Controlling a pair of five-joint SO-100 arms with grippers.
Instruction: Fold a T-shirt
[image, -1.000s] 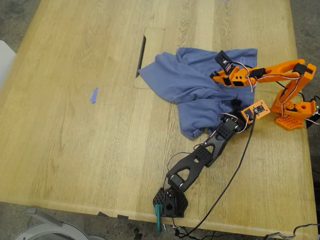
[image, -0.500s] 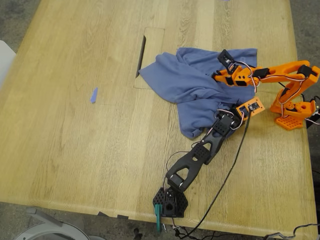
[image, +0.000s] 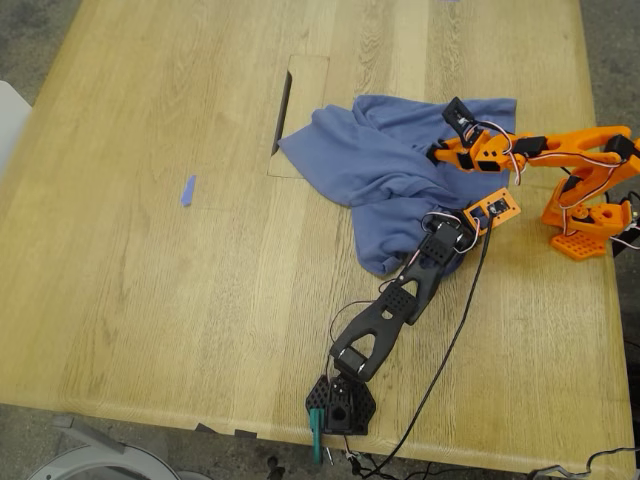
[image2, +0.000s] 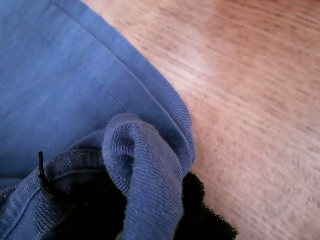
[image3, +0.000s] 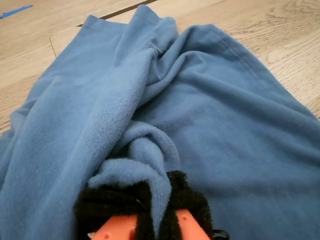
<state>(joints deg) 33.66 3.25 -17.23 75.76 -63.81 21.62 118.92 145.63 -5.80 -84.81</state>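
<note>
This looks like a workroom or lab for robots. A big wooden table (image: 150, 290) has two small robot arms fixed on it, one black (image: 385, 320) and one orange (image: 560, 150), with loose wires (image: 450, 340) running off the edge. The floor (image: 30, 30) is plain grey.

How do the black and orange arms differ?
The black arm reaches in from the exterior view's bottom, the orange arm from its right. My first claw, the black arm's, pinches the T-shirt at its edge; my second claw, the orange arm's, pinches a fold mid-shirt. Both are shut.
</note>
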